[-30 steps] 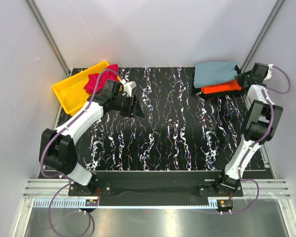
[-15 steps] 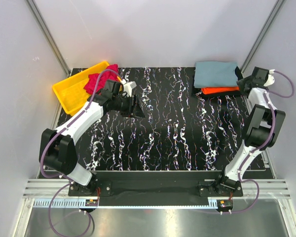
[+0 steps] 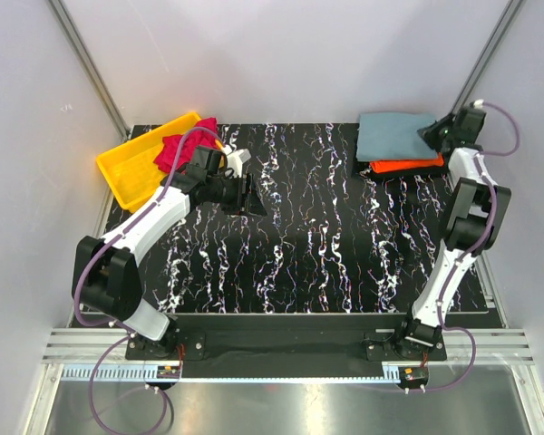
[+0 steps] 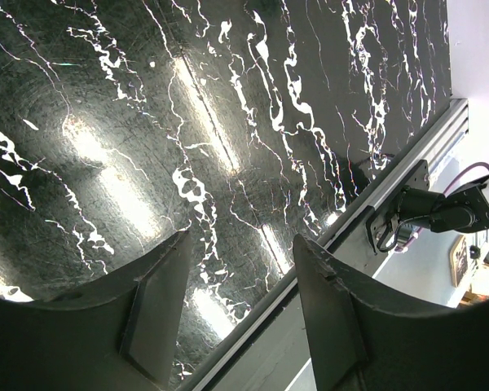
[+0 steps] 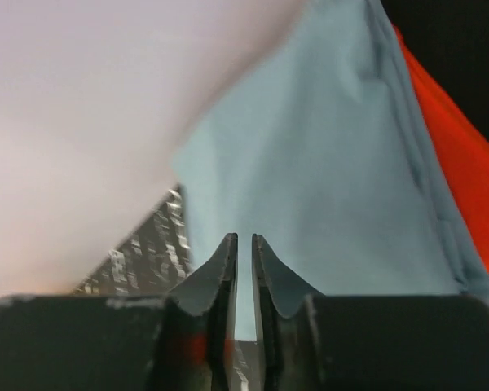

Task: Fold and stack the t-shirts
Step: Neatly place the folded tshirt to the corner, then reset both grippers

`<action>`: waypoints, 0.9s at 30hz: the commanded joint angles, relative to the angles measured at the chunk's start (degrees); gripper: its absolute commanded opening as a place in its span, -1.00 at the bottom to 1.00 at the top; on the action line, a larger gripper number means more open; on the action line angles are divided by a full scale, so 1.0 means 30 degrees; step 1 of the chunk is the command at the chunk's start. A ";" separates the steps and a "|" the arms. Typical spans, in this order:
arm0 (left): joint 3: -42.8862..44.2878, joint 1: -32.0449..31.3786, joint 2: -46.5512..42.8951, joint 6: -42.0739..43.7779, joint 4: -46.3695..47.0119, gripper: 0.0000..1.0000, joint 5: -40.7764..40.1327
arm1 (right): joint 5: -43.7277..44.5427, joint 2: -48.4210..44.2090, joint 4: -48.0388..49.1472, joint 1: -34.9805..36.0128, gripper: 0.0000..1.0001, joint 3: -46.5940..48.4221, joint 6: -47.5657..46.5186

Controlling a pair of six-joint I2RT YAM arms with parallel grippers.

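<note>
A folded grey-blue t-shirt (image 3: 394, 134) lies on top of the orange t-shirt (image 3: 408, 166) at the table's back right. My right gripper (image 3: 432, 134) hovers at the grey-blue shirt's right edge. In the right wrist view its jaws (image 5: 244, 238) stand a narrow gap apart with nothing between them, over the grey-blue cloth (image 5: 326, 163), and the orange shirt (image 5: 456, 195) shows to the right. The crimson t-shirt (image 3: 183, 145) lies crumpled on the yellow bin's edge. My left gripper (image 3: 251, 197) is open and empty above the bare table (image 4: 243, 240).
The yellow bin (image 3: 131, 168) sits tilted at the back left corner, next to the left arm's wrist. Grey walls and metal frame posts close in the table at the back and sides. The right arm's base (image 4: 440, 213) shows at the table's near rail.
My right gripper moved from the orange shirt's right end back to the grey-blue shirt's right edge, and its jaws stayed almost shut. The left arm has not moved.
</note>
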 commanded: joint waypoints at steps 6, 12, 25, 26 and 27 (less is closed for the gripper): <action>0.0024 -0.0049 0.0430 -0.0015 0.0645 0.18 0.0359 | -0.0785 0.0835 0.2722 -0.0680 -0.68 -0.2629 -0.0726; -0.0034 -0.0020 0.0256 0.0014 0.0645 0.18 0.0155 | -0.0581 -0.0567 0.2695 -0.0972 -0.52 -0.2454 -0.1139; 0.1516 0.0390 -0.3988 0.0455 0.1346 0.22 -0.1370 | 0.0562 -1.1081 -0.5674 0.1368 1.00 -0.6462 -0.0932; 0.1634 0.0390 -0.5008 0.0395 0.1493 0.22 -0.1688 | 0.0562 -1.2018 -0.6119 0.1777 0.99 -0.7018 -0.0991; 0.1693 0.0390 -0.5541 0.0250 0.1610 0.23 -0.2010 | 0.0214 -1.3709 -0.6530 0.2564 0.99 -0.7952 -0.1165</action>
